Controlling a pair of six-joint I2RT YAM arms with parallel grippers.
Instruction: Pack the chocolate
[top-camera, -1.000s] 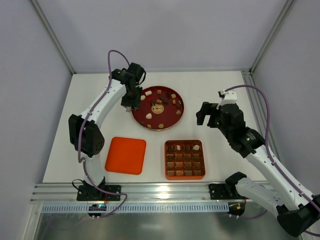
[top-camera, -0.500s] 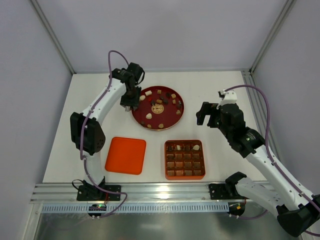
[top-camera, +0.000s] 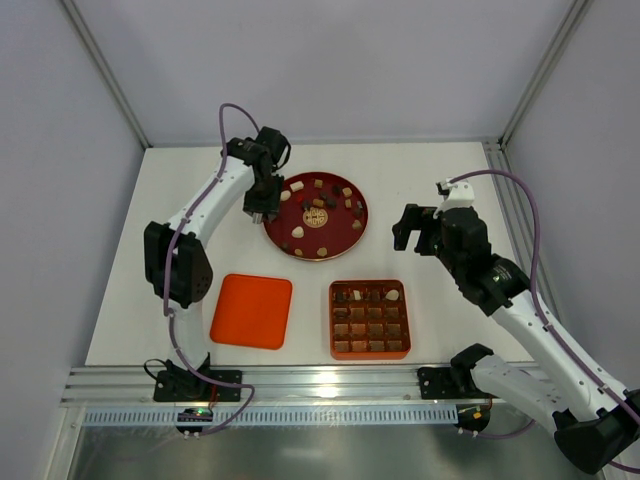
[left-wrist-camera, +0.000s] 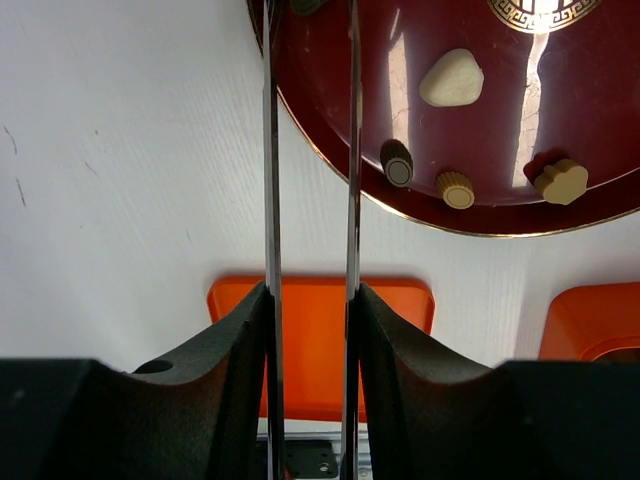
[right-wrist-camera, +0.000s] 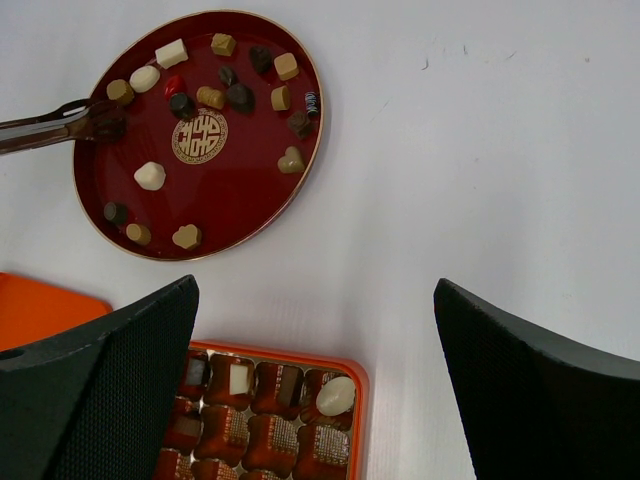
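Note:
Several chocolate pieces (top-camera: 322, 203), cream, caramel and dark, lie scattered on a dark red round plate (top-camera: 335, 232). My left gripper (top-camera: 274, 212) reaches over the plate's left edge, and its long metal blades are still apart, closing toward a dark chocolate (right-wrist-camera: 108, 127) that just shows at the top of the left wrist view (left-wrist-camera: 303, 5). The orange-red gridded tray (top-camera: 331, 320) holds several pieces in its far row, among them a cream oval (right-wrist-camera: 335, 395). My right gripper (top-camera: 408, 228) hangs open and empty above the table, to the right of the plate and over the tray's far right corner (right-wrist-camera: 362, 400).
A flat orange-red lid (top-camera: 251, 311) lies left of the tray, near the front edge. Metal rails run along the table's near edge (top-camera: 330, 380). White walls enclose the table on three sides.
The left arm's elbow has drifted slightly. Its gripper stays at the plate's left edge and the right arm has not moved.

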